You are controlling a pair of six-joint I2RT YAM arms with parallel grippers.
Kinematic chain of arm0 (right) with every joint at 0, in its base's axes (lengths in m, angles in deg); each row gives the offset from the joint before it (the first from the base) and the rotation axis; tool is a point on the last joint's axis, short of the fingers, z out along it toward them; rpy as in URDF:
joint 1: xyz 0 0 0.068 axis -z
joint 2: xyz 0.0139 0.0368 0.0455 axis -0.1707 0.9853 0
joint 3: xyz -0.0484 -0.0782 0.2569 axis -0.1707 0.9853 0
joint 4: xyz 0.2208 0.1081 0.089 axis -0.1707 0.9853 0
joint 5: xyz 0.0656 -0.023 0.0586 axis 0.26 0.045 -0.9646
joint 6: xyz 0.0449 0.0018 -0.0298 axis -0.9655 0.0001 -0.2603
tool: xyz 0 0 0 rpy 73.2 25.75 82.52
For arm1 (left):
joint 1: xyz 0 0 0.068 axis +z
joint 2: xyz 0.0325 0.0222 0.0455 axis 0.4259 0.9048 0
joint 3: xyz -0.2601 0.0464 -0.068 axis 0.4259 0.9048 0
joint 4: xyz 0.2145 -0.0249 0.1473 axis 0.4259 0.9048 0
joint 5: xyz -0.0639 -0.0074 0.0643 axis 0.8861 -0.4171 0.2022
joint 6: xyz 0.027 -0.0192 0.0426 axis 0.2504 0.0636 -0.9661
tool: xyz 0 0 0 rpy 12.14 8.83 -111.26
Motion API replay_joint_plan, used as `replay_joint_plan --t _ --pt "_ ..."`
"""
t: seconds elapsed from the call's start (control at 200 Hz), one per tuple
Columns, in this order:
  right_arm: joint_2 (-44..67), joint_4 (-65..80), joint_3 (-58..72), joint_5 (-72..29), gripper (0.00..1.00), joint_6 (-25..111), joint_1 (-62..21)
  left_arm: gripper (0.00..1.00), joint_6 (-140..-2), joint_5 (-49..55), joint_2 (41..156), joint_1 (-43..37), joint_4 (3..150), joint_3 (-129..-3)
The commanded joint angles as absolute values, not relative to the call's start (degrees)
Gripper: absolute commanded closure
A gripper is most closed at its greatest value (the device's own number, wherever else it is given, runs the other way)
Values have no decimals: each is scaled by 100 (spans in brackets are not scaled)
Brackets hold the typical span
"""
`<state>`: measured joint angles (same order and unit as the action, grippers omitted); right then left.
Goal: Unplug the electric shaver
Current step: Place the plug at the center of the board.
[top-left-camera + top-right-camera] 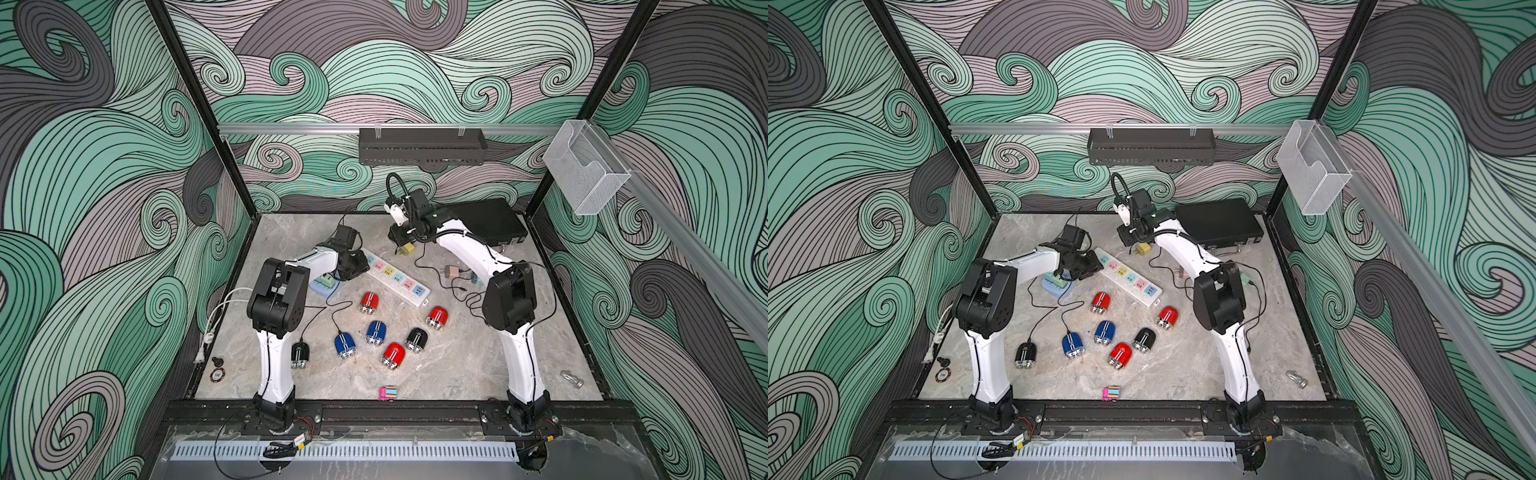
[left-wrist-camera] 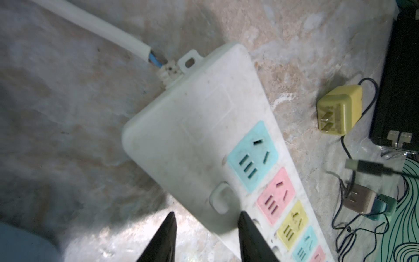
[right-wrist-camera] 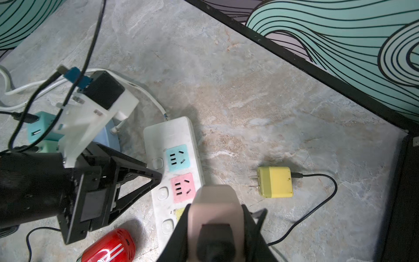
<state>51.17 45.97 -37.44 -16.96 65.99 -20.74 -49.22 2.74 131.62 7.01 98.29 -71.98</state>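
Observation:
My right gripper (image 3: 215, 206) is shut on a beige charger plug (image 3: 214, 197) with a black cable in its back. It holds the plug in the air over the far end of the white power strip (image 1: 395, 276), whose coloured sockets all look empty. My left gripper (image 2: 207, 214) is low at that same end. Its fingers stand a little apart over the strip's edge and hold nothing. Several shavers lie in front of the strip: red (image 1: 369, 302), blue (image 1: 345, 345) and black (image 1: 300, 355). I cannot tell which shaver the held plug's cable reaches.
A yellow adapter (image 1: 408, 248) lies under the right gripper, with another beige adapter (image 1: 451, 272) and loose black cables to its right. Green adapters (image 1: 326, 282) stand on a blue round base by the left wrist. A black case (image 1: 486, 222) lies at the back right and a pink toy (image 1: 387, 392) at the front.

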Motion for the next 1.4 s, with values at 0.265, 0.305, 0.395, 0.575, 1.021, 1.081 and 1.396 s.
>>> replay_joint_plan --t 0.265,0.305,0.395,0.575,1.021,1.081,1.396 --pt "6412 5224 -5172 -1856 71 6335 -2075 56 -5165 -40 13051 650 10508 -7153" --pt "6539 5294 -5347 -1906 71 6293 -2072 56 -5173 -47 13046 653 10508 -7151" --pt "6795 5392 -5639 -1957 71 6190 -2076 56 -5174 -48 13031 647 10517 -7152" --pt "7240 5312 -6151 -2544 71 5583 -1932 56 -5175 -53 13007 641 10508 -7135" --pt "7876 4179 -6370 -3883 70 3703 -1382 54 -5184 -40 12913 597 10447 -7016" --pt "7980 4163 -6482 -3917 70 3623 -1366 54 -5192 -22 12910 588 10442 -7030" --pt "8481 4089 -6910 -4063 70 3213 -1354 53 -5236 -22 12902 562 10506 -7090"
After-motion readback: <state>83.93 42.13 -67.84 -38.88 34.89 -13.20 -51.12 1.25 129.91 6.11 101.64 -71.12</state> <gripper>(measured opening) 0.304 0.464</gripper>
